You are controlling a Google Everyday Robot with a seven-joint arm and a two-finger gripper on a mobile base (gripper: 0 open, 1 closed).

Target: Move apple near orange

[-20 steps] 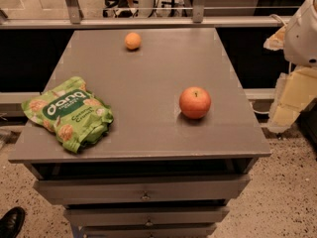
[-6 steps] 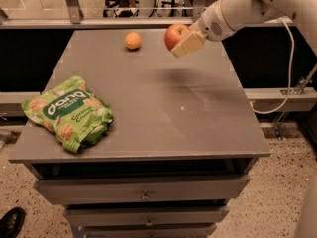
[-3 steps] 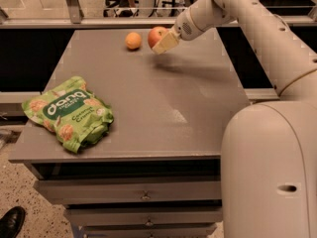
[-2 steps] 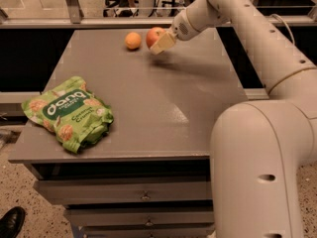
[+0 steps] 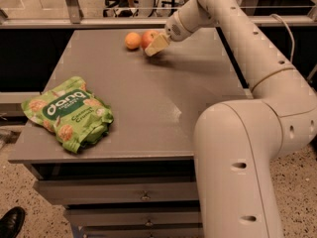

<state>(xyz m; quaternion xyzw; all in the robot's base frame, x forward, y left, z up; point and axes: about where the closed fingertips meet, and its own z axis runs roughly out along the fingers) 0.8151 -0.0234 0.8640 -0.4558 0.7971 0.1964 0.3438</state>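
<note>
Camera view here: my gripper point(image 5: 157, 43) is out at the far end of the bench point(image 5: 148, 108), fingers letting go of the apple point(image 5: 147, 35). The orange point(image 5: 132, 40) sits just beside them, right by the apple. The snack bag point(image 5: 69, 113) is well apart.

At the far side of the grey surface point(image 5: 148, 98), the cream gripper point(image 5: 157, 44) was releasing the red-orange apple point(image 5: 148, 36) beside the plain orange point(image 5: 132, 40); the bag point(image 5: 69, 113) was green, white-lettered.

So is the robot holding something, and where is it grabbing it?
Not any more. The gripper is letting go of the apple at its right side, at the far end of the table, right beside the orange.
</note>
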